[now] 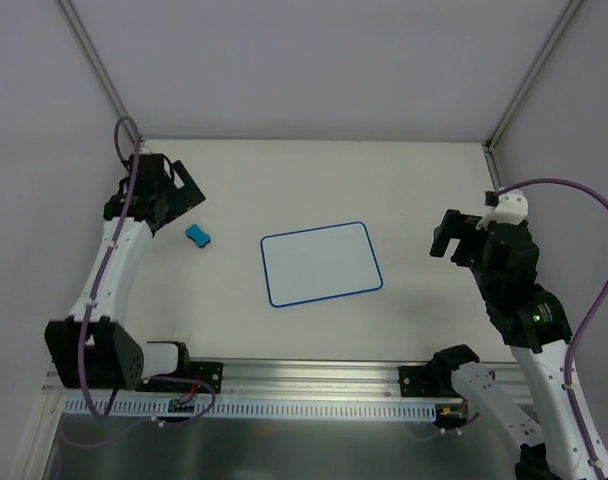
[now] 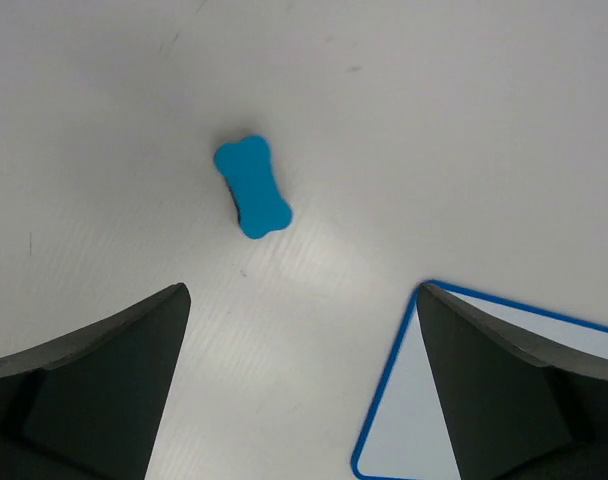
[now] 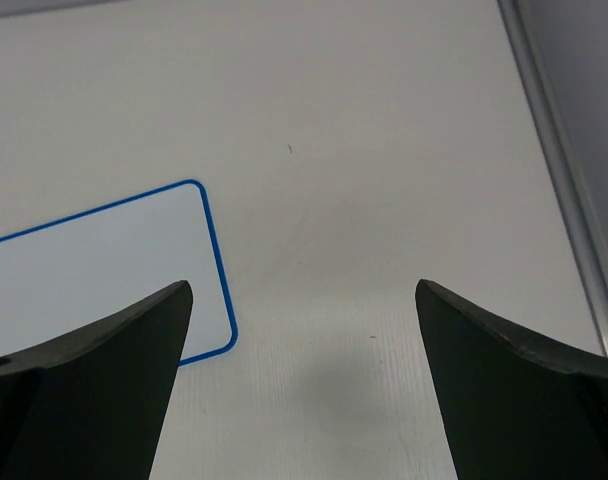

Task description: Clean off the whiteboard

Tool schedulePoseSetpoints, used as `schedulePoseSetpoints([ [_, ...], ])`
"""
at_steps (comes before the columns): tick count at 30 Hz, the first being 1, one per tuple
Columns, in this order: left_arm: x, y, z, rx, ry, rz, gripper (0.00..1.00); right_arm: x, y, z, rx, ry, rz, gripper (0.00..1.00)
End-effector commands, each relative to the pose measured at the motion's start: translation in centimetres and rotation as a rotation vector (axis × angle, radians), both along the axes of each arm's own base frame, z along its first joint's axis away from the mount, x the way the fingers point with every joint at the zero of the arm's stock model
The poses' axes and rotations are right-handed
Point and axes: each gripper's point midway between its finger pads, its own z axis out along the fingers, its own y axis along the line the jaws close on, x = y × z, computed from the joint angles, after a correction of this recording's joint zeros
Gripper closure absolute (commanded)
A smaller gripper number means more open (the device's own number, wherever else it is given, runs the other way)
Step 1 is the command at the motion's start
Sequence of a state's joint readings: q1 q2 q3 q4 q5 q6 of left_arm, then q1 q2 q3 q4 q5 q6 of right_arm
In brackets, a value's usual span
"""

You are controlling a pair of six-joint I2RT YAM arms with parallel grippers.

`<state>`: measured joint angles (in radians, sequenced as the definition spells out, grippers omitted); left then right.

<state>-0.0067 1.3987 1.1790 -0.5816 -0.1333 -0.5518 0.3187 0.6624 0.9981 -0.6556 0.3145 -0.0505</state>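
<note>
White table [image 1: 314,170]: blank whiteboard [image 1: 320,263] at centre, blue eraser [image 1: 198,235] loose to its left. Jaws wide and empty on left gripper [image 1: 179,195] and right gripper [image 1: 442,240].

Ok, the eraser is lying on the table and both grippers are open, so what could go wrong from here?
1. The left gripper hangs open near the eraser. If it pulls away low, it could knock the eraser, perhaps onto the whiteboard.
2. The whiteboard looks loose on the table, and the right gripper is open beside its edge. A low sweep might shove it.
3. The board looks blank, but these views might not show faint leftover marks.
</note>
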Motion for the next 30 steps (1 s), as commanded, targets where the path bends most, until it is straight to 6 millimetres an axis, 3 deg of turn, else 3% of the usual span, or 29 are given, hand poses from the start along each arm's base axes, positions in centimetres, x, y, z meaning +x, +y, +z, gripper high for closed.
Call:
schedulePoseSetpoints([
  [1, -2.6, -1.2, 8.1, 0.011, -0.245, -0.140, 0.01, -1.6, -2.5, 5.2, -0.052, -0.157, -0.065, 0.01],
  [3, -4.0, -1.3, 11.0, 0.056, -0.336, -0.206, 0.01, -2.4, -3.1, 7.1, -0.055, -0.214, -0.077, 0.01],
  [4, -5.5, -1.3, 13.6, 0.081, -0.426, -0.225, 0.01, -2.8, -3.4, 7.7, -0.068, -0.233, -0.078, 0.01],
  [6, -7.3, -1.1, 15.9, 0.141, -0.508, -0.268, 0.01, -3.9, -4.2, 9.1, -0.070, -0.287, -0.094, 0.01],
  [7, -9.2, -1.0, 18.1, 0.169, -0.591, -0.270, 0.01, -4.5, -4.5, 10.1, -0.078, -0.315, -0.095, 0.01],
  [10, -13.1, -0.5, 21.9, 0.250, -0.735, -0.279, 0.01, -6.2, -5.2, 12.0, -0.079, -0.389, -0.102, 0.01],
  [13, -16.1, -0.2, 24.2, 0.293, -0.796, -0.273, 0.01, -7.7, -5.9, 13.2, -0.091, -0.442, -0.107, 0.01],
  [19, -20.5, 0.2, 26.8, 0.319, -0.910, -0.254, 0.01, -9.9, -6.8, 14.5, -0.098, -0.514, -0.111, 0.01],
  [30, -22.5, 1.1, 27.4, 0.336, -0.958, -0.214, 0.01, -10.6, -6.7, 14.6, -0.088, -0.539, -0.097, 0.01],
])
